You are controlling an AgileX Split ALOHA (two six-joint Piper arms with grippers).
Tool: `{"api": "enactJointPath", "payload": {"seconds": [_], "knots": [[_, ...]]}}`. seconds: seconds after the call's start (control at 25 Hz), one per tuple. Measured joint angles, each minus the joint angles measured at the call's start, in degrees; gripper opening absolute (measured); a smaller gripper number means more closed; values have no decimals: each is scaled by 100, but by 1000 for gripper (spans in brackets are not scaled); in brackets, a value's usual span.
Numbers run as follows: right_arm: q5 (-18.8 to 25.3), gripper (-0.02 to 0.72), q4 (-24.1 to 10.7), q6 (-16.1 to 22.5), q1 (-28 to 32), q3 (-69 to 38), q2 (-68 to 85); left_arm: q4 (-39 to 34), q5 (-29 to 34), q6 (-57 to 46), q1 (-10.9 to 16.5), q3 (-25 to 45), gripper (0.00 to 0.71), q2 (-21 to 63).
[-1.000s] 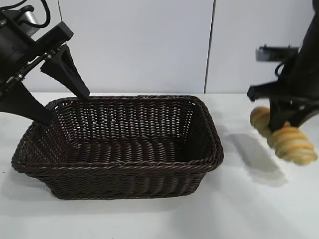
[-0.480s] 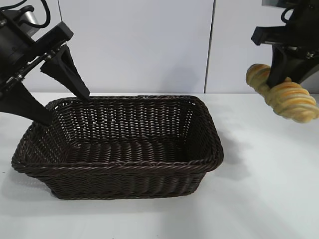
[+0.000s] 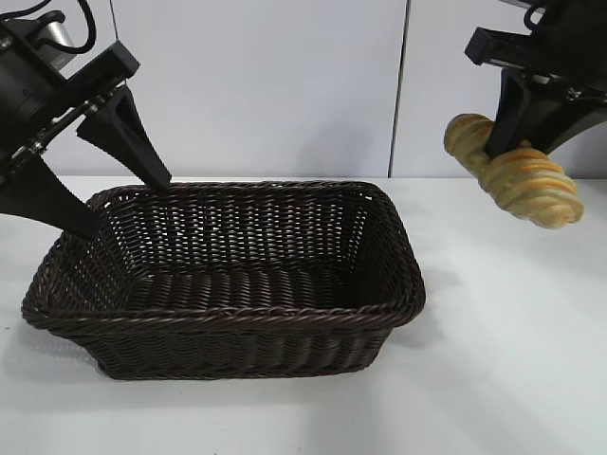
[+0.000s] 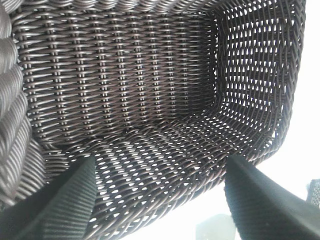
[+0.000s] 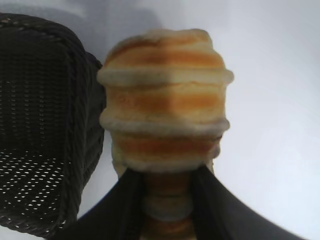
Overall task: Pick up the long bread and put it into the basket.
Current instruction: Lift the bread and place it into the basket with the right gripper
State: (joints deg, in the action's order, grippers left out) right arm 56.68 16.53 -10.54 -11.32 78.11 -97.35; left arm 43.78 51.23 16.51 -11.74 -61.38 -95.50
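The right wrist view shows the right gripper [image 5: 167, 200] clamped around the long bread's [image 5: 165, 100] spiral ridges. The left gripper [image 4: 160, 195] gapes wide and empty over the woven wicker basket [image 4: 125, 85]

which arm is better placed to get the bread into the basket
Right. Its gripper already holds the long bread in the air beside the basket. The left gripper is empty, fingers open at the far end.
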Motion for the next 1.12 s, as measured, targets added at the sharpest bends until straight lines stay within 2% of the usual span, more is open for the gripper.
{"api": "enactJointPath", "payload": {"seconds": [0.28,0.64,0.84,1.0,1.12], "knots": [[-352,219,23,0,-815,0,0,0,0,0,0,0,524,0],[-1286,219,64,-197,-1788,0,-32,0,2,0,0,0,524,0],[-1463,219,123,-322,-1837,0,-272,0,2,0,0,0,524,0],[-1488,219,266,-562,-1844,0,-499,0,2,0,0,0,524,0],[-1662,219,397,-688,-1844,0,-634,0,2,0,0,0,524,0]]}}
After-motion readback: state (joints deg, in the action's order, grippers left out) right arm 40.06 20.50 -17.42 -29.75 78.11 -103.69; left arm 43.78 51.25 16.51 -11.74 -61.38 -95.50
